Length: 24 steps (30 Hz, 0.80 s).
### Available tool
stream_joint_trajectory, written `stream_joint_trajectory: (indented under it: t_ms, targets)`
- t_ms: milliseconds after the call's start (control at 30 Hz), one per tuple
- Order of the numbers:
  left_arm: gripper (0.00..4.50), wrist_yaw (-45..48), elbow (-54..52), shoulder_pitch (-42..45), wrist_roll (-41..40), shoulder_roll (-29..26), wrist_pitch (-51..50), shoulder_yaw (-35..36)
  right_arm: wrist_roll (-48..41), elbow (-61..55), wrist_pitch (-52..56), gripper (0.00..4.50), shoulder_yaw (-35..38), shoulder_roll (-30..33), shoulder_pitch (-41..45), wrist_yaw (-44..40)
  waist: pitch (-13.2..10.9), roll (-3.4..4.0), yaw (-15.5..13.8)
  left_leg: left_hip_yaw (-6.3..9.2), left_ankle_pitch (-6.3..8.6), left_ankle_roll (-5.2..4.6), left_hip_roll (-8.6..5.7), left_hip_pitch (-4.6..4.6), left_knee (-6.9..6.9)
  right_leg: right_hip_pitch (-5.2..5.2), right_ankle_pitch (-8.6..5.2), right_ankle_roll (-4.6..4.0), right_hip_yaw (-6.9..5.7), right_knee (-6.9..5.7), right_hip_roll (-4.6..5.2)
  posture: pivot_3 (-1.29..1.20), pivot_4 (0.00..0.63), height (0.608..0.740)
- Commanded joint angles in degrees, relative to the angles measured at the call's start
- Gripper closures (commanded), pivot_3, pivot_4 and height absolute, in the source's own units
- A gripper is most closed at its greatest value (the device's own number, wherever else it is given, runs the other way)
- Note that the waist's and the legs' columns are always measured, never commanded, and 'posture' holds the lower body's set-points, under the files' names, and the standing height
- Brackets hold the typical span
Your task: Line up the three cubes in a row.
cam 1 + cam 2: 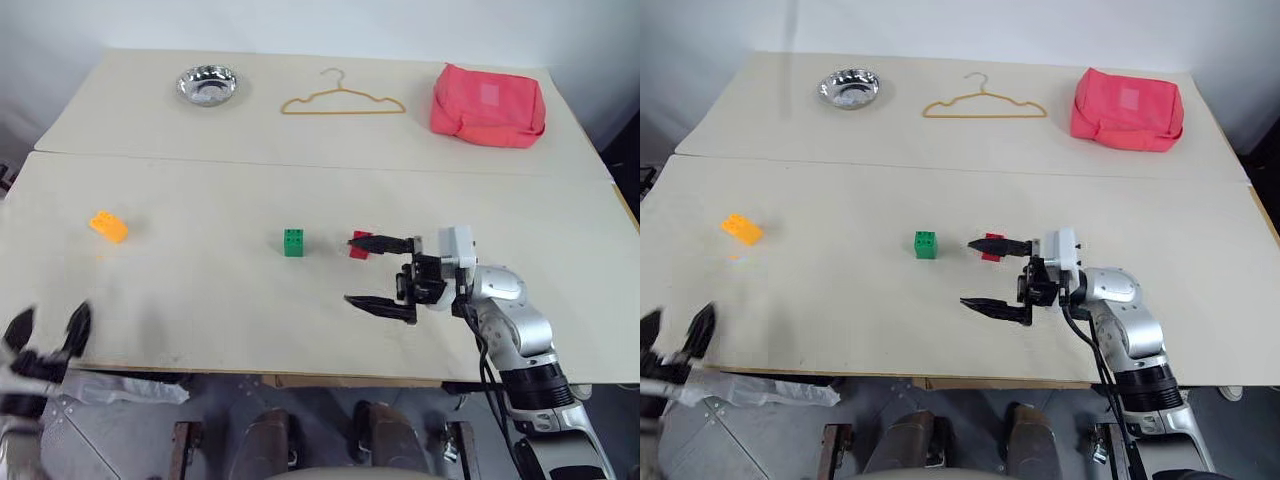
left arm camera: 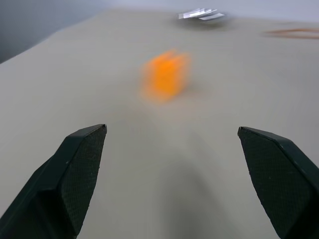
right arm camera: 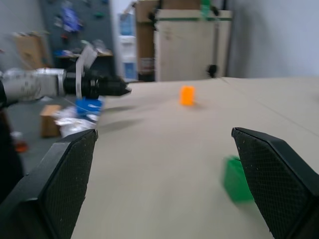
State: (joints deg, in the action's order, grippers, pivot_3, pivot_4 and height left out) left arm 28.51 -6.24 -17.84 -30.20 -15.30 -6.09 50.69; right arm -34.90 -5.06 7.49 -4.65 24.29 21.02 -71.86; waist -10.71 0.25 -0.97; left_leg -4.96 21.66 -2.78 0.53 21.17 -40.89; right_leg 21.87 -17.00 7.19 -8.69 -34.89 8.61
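Cubes are sitting apart on the table (image 1: 200,290): orange cube (image 1: 108,226) far left, green cube (image 1: 293,242) middle, red cube (image 1: 359,246) just beside it. Right gripper (image 1: 382,274) is hanging wide open by red. Left gripper (image 1: 48,328) is gaping too.

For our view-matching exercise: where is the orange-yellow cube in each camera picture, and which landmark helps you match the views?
Left eye view: orange-yellow cube far left on the table.
Right eye view: far left too.
Left wrist view: ahead, between the fingers.
Right wrist view: far across the table.
Shared landmark: the green cube, lying to its right.
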Motion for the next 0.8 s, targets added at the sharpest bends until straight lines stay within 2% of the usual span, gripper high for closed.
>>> stream_joint_trajectory:
  t_ms: [33,233,400,500,567,633,800]
  targets:
    - [0.02,-2.3,-4.6,-1.2,-1.8,1.0,1.9,-0.4,-1.4,-2.4,1.0,0.00,0.7,0.5,-0.7,-0.5,0.0,0.00,-0.7,0.08,0.03,0.03,0.01,0.00,-0.10,-0.15,-0.01,-0.01,-0.05,0.05,0.00,0.00,0.150,0.740]
    - [0.02,-5.7,-5.2,1.7,-0.1,-0.8,1.1,-5.1,-0.8,-2.0,1.2,0.00,1.3,1.3,-1.1,-0.9,0.1,-0.07,-0.1,0.10,0.15,0.14,0.07,-0.08,-0.15,-0.23,0.03,-0.03,0.09,0.12,0.03,0.00,0.150,0.740]
    - [0.02,-12.4,-3.2,11.3,3.9,-8.0,-5.9,-10.4,-0.2,-2.3,0.9,0.00,1.6,1.8,-2.0,-0.3,0.1,-0.07,-0.1,0.02,0.16,0.22,0.21,-0.08,-0.12,-0.10,-0.07,-0.20,-0.25,-0.10,-0.18,0.00,0.150,0.740]
    - [0.02,-11.9,-1.4,16.7,5.7,-12.7,-7.6,-13.8,0.4,-2.5,0.7,0.00,1.7,1.7,-2.2,0.5,0.1,-0.07,0.2,-0.13,0.16,0.19,0.16,-0.12,-0.12,-0.09,-0.05,-0.17,-0.36,-0.11,-0.17,0.00,0.150,0.740]
    - [0.02,-8.1,5.0,20.5,5.3,-17.3,-7.7,-14.3,0.5,-2.9,0.8,0.00,1.8,1.6,-2.5,1.2,0.1,-0.07,0.4,-0.18,0.17,0.18,0.14,-0.11,-0.12,-0.05,-0.04,-0.15,-0.36,-0.12,-0.17,0.00,0.150,0.740]
    - [0.02,-0.1,14.2,24.7,2.9,-22.5,-8.0,-14.7,0.7,-3.1,0.8,0.00,1.9,1.7,-2.8,1.6,0.1,-0.07,0.7,-0.23,0.16,0.18,0.16,-0.06,-0.11,0.07,-0.05,-0.15,-0.38,-0.17,-0.21,0.00,0.150,0.740]
    - [0.02,11.8,40.7,36.6,7.5,-33.5,2.0,-18.5,0.9,-3.2,1.0,0.00,2.0,2.0,-2.8,2.0,0.1,-0.08,1.2,-0.69,0.15,0.21,0.16,0.05,-0.03,0.56,-0.08,-0.19,-0.41,-0.53,-0.27,0.00,0.150,0.740]
